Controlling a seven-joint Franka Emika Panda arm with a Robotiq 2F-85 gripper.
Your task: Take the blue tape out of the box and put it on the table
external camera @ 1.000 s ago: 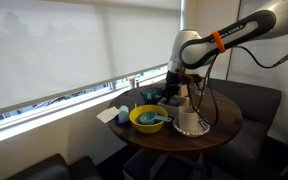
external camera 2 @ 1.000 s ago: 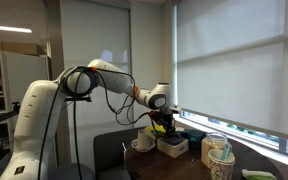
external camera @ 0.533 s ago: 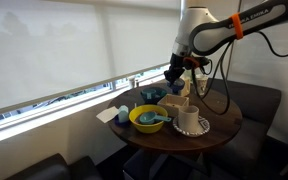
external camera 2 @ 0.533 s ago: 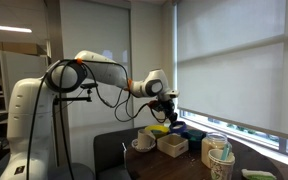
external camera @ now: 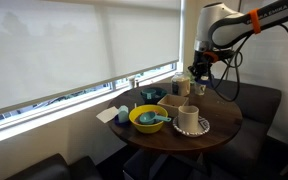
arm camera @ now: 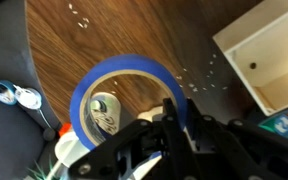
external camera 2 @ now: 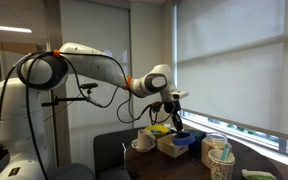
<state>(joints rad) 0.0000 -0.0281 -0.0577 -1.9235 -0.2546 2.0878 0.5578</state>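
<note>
The blue tape [arm camera: 130,72] is a ring gripped by its rim in my gripper [arm camera: 174,118], which is shut on it. In the wrist view it hangs above the dark brown round table [arm camera: 94,35], away from the light tan open-topped box [arm camera: 269,50] at the upper right. In both exterior views the gripper [external camera: 199,76] [external camera 2: 174,110] holds the tape [external camera 2: 177,127] in the air, above and beside the box [external camera: 174,102] [external camera 2: 171,146] on the table [external camera: 222,128].
A yellow bowl [external camera: 148,119] with a teal item, a white cup [external camera: 188,118] on a plate, and a small white container [external camera: 121,113] stand on the table. Cups [external camera 2: 219,155] stand by the window. A paper cup [arm camera: 104,112] shows through the tape ring.
The gripper has risen out of the box with the blue tape and swung sideways, away from the box, over the table's far side.
</note>
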